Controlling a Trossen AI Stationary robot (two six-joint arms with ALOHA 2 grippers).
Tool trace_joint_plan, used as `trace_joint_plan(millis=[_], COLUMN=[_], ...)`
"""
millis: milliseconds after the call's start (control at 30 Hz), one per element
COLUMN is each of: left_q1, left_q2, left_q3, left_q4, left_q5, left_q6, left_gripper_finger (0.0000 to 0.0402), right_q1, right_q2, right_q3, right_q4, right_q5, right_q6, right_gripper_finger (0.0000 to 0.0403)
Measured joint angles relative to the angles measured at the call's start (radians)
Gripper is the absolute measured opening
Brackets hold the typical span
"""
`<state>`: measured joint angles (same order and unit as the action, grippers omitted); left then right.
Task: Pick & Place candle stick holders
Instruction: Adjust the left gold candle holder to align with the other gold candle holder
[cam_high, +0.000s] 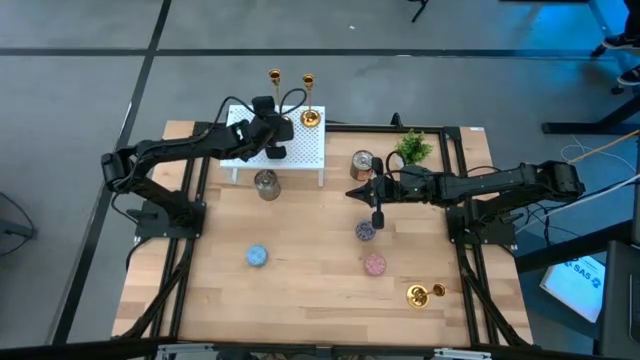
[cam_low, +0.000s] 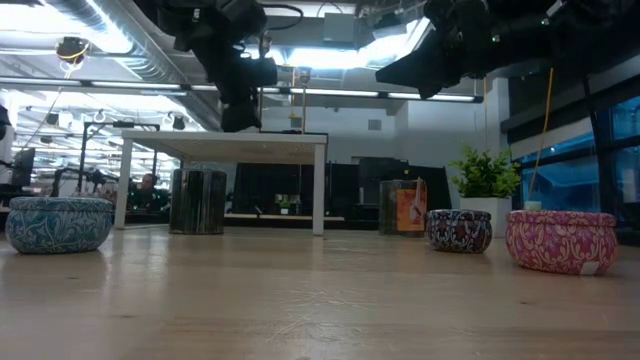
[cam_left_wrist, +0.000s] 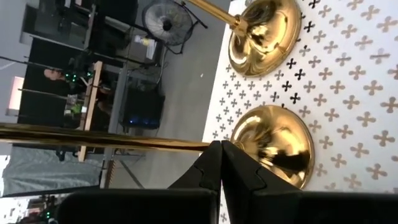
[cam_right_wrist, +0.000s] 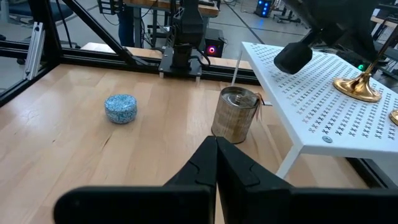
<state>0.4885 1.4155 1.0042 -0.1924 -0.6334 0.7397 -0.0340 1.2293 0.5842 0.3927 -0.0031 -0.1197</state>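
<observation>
- Left end effector (cam_left_wrist: 221, 163): fingers fully together, over the white perforated shelf (cam_left_wrist: 348, 112). Its tips lie right at the thin stem of the nearer candle stick holder (cam_left_wrist: 273, 146). The stem is not pinched; whether it is touched cannot be told.
- Right end effector (cam_high: 352, 192): fingers fully together, holding nothing, hovering above the middle of the surface (cam_high: 300, 310) and pointing toward the shelf.
- Location: two holders stand upright at the back of the shelf, their bases near each other but apart; the second base (cam_left_wrist: 264, 34) sits farther along. The third holder (cam_high: 425, 293) stands upright on the surface, near the front corner on the right arm's side.
- Step in hand, as judged: clear the left arm from the shelf and fetch the third holder.
- Procedure: draw the left end effector back along its own axis, away from the stem; a sideways drift would likely topple a tall, narrow piece into its neighbour.
- Procedure: open the right end effector before descending, and grip the stem crosswise near the base, where the weight probably sits.
- Appearance: polished gold metal, mirror-bright; round flared base, slender tall stem, small cup on top. Expect a slippery, rolling surface.
</observation>
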Motion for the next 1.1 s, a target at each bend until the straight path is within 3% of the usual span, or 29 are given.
trace_joint_plan(millis=[833,1100], left_q1=[0.036,-0.072], left_q2=[0.000,-0.067], left_q3=[0.000,0.000], left_q4=[0.037,-0.025], left_q5=[0.033,-0.032], left_q6=[-0.003,-0.062], left_gripper_finger=[0.0001,0.0001], right_q1=[0.000,0.000], right_q2=[0.000,0.000], right_q3=[0.000,0.000], right_q4=[0.000,0.001], right_q5=[0.001,0.002], right_q6=[0.000,0.000], right_gripper_finger=[0.0004,0.0004])
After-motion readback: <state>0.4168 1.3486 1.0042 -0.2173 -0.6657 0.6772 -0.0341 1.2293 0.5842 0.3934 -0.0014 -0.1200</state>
